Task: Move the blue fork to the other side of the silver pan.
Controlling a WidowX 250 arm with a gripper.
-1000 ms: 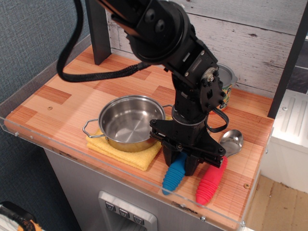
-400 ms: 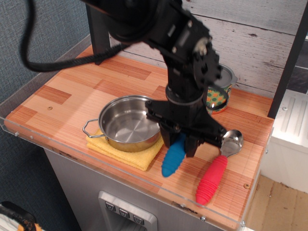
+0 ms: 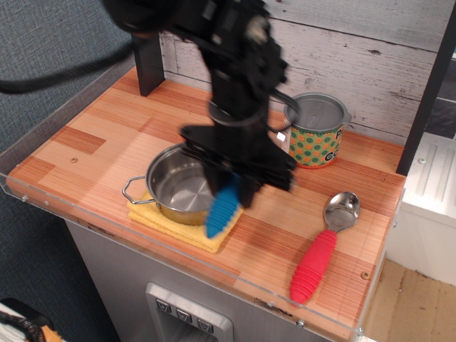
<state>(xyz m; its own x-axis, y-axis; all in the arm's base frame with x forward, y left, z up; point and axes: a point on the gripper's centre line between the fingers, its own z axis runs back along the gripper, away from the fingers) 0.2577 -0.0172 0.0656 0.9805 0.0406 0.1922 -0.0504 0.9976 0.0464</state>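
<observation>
The tool (image 3: 229, 187) is gripping the fork (image 3: 223, 209), handle hanging toward 7 o'clock over the pan (image 3: 187, 184)'s 4 o'clock rim, with the far side lying at 10 o'clock.

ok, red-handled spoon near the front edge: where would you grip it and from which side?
Grip the red-handled spoon on its thick ribbed handle, about mid-length, coming straight down from above. It lies flat on the wooden counter, bowl toward the back, with bare wood either side of the handle for the fingers. Close across the handle's width; the ribs should resist slip. The shiny bowl looks too shallow and slick.
</observation>
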